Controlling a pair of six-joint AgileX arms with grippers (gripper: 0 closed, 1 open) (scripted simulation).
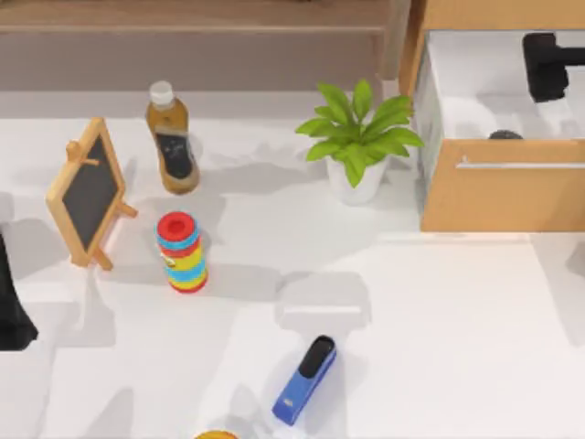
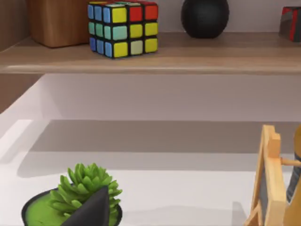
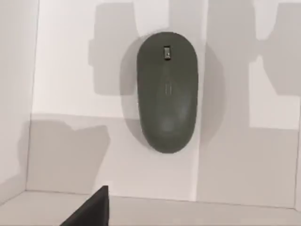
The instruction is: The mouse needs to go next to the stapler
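The dark grey mouse lies flat on the white floor of an open wooden drawer at the table's back right. From above, just its rounded back peeks over the drawer front. My right gripper hovers over the drawer's far end, above and behind the mouse and apart from it. The blue stapler with its black end lies at a slant on the table near the front middle, far from the drawer. My left arm is parked at the table's left edge.
A tea bottle, a small chalkboard easel, a striped ring-stack toy and a potted plant stand across the back and left. A shelf carries a colour cube and a black ball.
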